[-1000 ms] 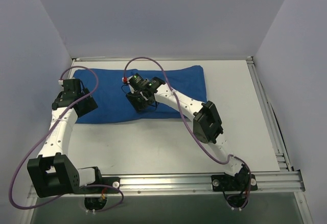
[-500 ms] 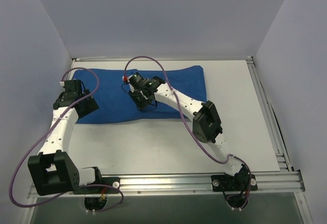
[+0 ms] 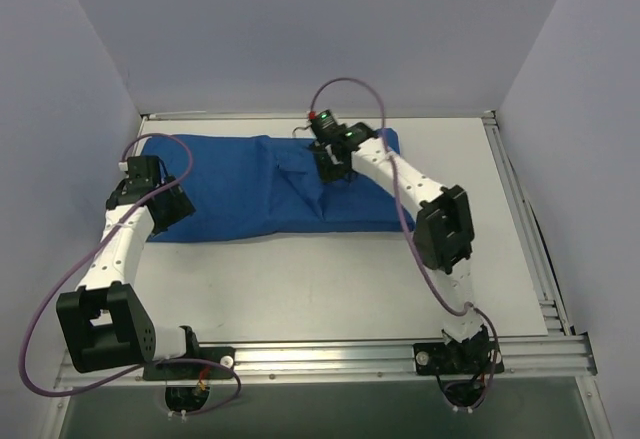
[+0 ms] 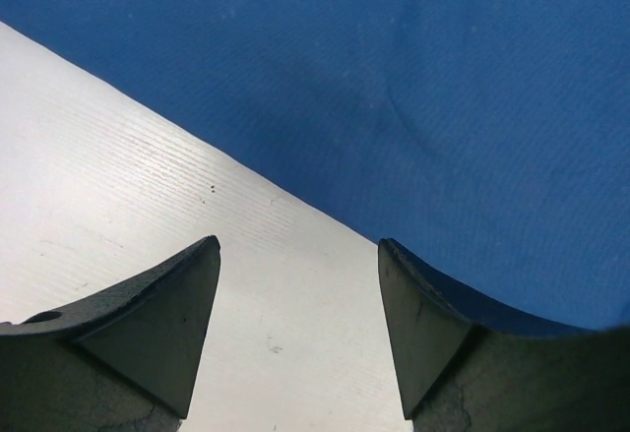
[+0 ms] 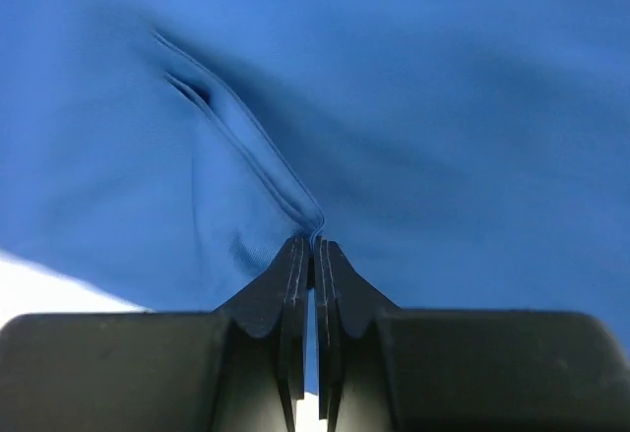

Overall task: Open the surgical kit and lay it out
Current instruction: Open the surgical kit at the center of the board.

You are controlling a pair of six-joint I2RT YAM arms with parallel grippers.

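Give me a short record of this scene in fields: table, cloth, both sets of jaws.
table: white
cloth: blue, folded, on the table's far half
fold: ridge drawn up into the right jaws
left jaws: open, empty, over the cloth's left edge
right jaws: shut on the cloth

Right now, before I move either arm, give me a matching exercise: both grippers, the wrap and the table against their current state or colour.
Things:
1. left gripper
2. right gripper
3. blue cloth wrap
4. table

States:
A. white, underneath everything
B. shut, pinching a fold of cloth
C. open, at the cloth's edge
D. royal blue, lying across the far side

Pairs: 1-C, 2-B, 3-D, 4-A
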